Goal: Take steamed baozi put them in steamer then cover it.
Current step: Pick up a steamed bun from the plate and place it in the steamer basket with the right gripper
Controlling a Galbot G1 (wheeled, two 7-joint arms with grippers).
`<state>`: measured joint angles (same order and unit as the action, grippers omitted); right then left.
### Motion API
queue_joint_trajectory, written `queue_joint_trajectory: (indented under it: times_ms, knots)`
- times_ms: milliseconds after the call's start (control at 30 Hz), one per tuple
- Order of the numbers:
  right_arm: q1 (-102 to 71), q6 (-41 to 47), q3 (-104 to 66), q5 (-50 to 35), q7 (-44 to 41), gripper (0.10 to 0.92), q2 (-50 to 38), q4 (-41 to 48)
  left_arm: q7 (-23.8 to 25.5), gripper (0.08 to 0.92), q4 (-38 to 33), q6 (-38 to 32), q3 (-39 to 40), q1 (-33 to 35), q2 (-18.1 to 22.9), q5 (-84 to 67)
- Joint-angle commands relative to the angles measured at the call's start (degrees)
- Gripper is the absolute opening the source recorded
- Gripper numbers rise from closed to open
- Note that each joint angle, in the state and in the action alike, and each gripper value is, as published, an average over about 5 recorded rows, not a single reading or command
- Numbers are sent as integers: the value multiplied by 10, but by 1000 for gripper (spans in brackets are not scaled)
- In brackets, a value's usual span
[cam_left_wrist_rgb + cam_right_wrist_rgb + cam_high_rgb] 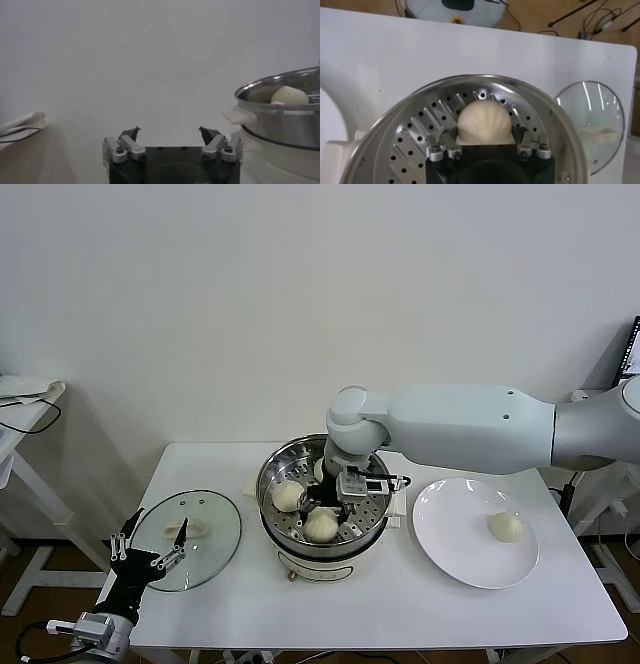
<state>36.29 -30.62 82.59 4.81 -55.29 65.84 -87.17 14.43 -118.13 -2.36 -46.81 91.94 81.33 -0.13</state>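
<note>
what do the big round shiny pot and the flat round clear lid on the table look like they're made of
The big round shiny pot looks like polished stainless steel: mirror-bright wall, perforated metal tray, on a white, probably plastic, base. The flat round clear lid looks like glass: the white table shows through it, with streaky glare, inside a thin metallic-looking rim.

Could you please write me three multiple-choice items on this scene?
1. Where is the lid?
A. on the table, left of the steamer
B. in a gripper's grasp
C. on the floor

2. How many baozi lie on the plate?
A. three
B. one
C. none

3. What is the right gripper doing?
A. hanging open and empty
B. gripping a handle
C. gripping the held baozi

Answers: 1 A, it lies flat on the tabletop there; 2 B, a single bun sits on it; 3 C, its fingers flank a bun above the perforated tray.
</note>
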Motion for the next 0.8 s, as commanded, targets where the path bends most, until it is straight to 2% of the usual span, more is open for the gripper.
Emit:
queue_joint_trajectory:
  times_ms: [33,133,300,467,800]
  knots:
    - [-1,1,1,0,-4,712,0,-3,0,823,-3,1,1,-1,0,0]
    - [-3,3,2,1,-2,725,2,-2,0,823,-4,2,2,-1,1,0]
    - [-6,4,2,1,3,809,6,4,0,823,-3,1,2,-1,1,0]
    - [16,1,-3,-10,1,822,-10,2,0,823,-1,1,1,-1,1,0]
    - [137,9,16,-88,-30,823,-141,-26,0,823,-5,1,13,0,1,3]
